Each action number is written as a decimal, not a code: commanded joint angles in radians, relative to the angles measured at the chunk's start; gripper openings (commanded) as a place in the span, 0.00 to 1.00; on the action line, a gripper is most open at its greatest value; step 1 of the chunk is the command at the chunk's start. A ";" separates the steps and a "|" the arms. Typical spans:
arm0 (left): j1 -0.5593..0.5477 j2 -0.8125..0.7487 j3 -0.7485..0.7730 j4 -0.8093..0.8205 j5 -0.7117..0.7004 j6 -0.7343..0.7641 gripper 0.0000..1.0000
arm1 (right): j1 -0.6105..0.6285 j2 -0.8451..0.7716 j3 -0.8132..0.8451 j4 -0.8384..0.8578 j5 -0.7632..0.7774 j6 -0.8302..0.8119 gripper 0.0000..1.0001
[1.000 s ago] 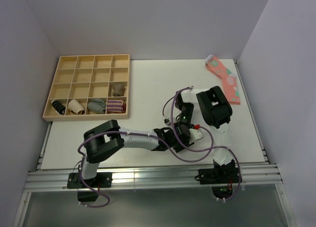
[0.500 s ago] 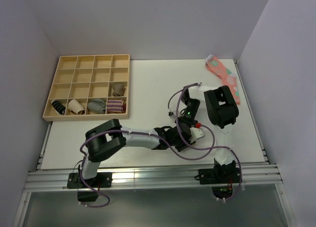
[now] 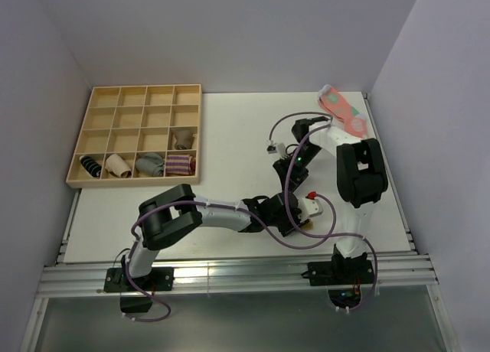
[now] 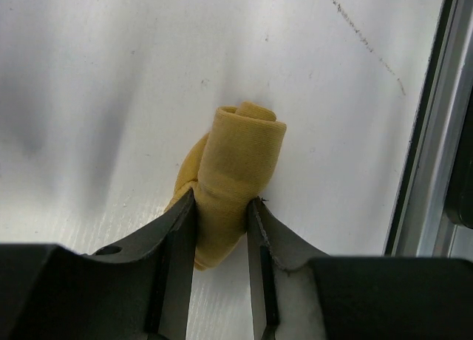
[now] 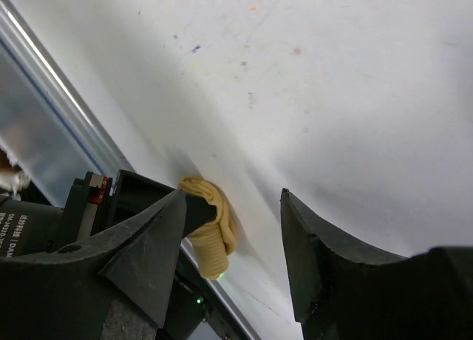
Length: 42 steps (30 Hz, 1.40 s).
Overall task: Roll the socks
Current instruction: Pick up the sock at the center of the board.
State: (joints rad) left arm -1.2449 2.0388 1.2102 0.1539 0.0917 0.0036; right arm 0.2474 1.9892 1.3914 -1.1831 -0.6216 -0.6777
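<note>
Bright diffuse lighting, soft grey shadows, slightly soft wrist views

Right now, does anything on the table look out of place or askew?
Mildly. The pink socks lie flat and unrolled at the far right corner of the table, far from the sorting tray. The mustard socks, pinched by the left gripper, look unevenly rolled, with one fold bulging sideways.

- Wooden tray (image 3: 132, 98) sits at the far left of the counter (image 3: 230, 138). Rolled socks (image 3: 150, 164) fill its four near-row cells, with one more in the cell above.
- Pink socks (image 3: 338, 104) lie in the far right corner.
- Left pincer (image 3: 300, 216) is low by the near edge, with the right pincer (image 3: 286, 168) just beyond it.
</note>
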 commanded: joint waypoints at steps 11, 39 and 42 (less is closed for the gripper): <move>-0.013 0.075 -0.096 -0.274 -0.004 -0.059 0.00 | -0.123 -0.236 0.008 0.174 -0.007 0.171 0.61; 0.101 -0.186 -0.147 -0.203 -0.168 -0.053 0.00 | -0.152 -0.444 -0.006 0.183 0.023 0.221 0.60; 0.113 -0.209 -0.152 -0.197 -0.181 -0.054 0.00 | -0.152 -0.457 -0.002 0.178 0.026 0.221 0.60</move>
State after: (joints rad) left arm -1.1477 1.8729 1.0790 0.0166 -0.0505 -0.0460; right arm 0.1047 1.5860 1.3853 -1.0237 -0.6010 -0.4644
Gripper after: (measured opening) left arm 0.327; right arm 0.599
